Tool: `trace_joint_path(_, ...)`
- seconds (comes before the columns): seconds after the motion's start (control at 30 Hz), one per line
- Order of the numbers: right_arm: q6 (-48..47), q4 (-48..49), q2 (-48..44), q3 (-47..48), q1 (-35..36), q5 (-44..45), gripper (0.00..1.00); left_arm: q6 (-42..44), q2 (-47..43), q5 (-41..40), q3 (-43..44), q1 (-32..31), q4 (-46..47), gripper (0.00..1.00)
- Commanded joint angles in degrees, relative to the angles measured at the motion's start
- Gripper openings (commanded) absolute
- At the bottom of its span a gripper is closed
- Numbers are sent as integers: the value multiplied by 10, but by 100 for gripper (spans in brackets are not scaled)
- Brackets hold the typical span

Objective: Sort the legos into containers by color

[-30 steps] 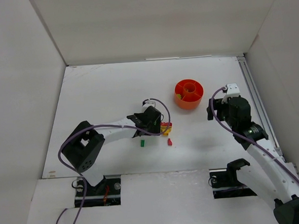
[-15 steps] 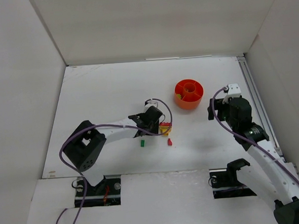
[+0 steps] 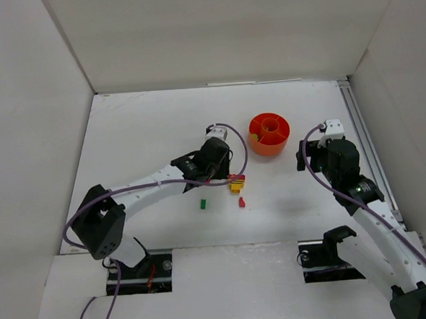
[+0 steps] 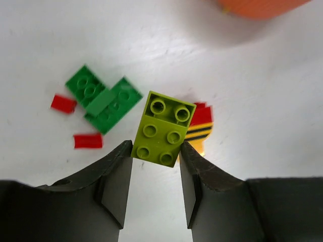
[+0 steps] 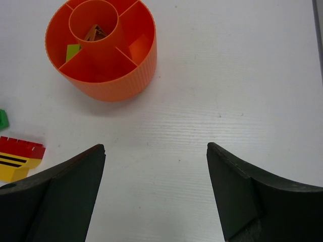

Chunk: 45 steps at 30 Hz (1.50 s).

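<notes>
White tbl (image 3: 139, 135) w/ legos (image 3: 236, 184), white walls (image 3: 212, 29)

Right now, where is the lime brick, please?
The lime brick is held in the left gripper, centre of the left wrist view, beside the green bricks.

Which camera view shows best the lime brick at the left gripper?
The left wrist view: the lime brick sits in the middle, studs visible, pinched in the left gripper. In the top external view the left arm hides it. The right wrist view does not show it.

Glossy plastic lime brick (image 4: 162, 130), ribbed orange bowl (image 5: 118, 86)
</notes>
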Motion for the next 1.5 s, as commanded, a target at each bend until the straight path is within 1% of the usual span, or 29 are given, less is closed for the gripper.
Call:
trace_joint_path(0.0,-2,24,-7,-3,1,-3,87,37,8,-7,81,-2,8,33)
trace_joint_path(0.07,-2,29,-7,-3,1,-3,87,60,33,-7,123,-2,8,33)
trace_joint_path(0.1,-2,29,-7,-3,1,-3,87,66,62,-15,167,-2,8,33)
trace_joint_path(0.17,-2,29,-7,-3,1,-3,87,66,94,-15,220,5,-15,33)
trace_joint_path(0.2,-2,29,-7,-3,1,3,87,66,120,-15,263,5,-15,33)
trace_joint_path(0.3,-2,34,-7,-3,1,10,87,66,152,-2,308,15,-21,33)
trace_joint_path(0.33,-2,34,-7,-3,1,10,87,66,170,7,333,23,-21,33)
trace_joint_path(0.4,-2,34,-7,-3,1,10,87,66,189,36,354,30,-15,33)
trace_joint_path(0.67,-2,34,10,-3,1,10,87,66,271,62,467,41,-27,37)
trace_joint_path(0.77,-2,29,16,3,1,10,87,66,290,67,492,41,-32,37)
trace_joint_path(0.8,-2,29,16,3,1,10,87,61,300,67,506,41,-38,38)
trace_joint_path(0.9,-2,23,16,3,1,21,87,61,313,89,519,47,-38,38)
trace_joint_path(1.07,-2,23,16,3,1,21,87,55,326,109,519,47,-38,38)
trace_joint_path(1.37,-2,23,16,3,1,21,87,45,349,115,531,52,-44,38)
trace_joint_path(1.43,-2,23,16,3,1,21,87,45,349,115,531,52,-44,39)
trace_joint_path(1.47,-2,23,16,3,1,21,87,45,349,115,531,52,-44,43)
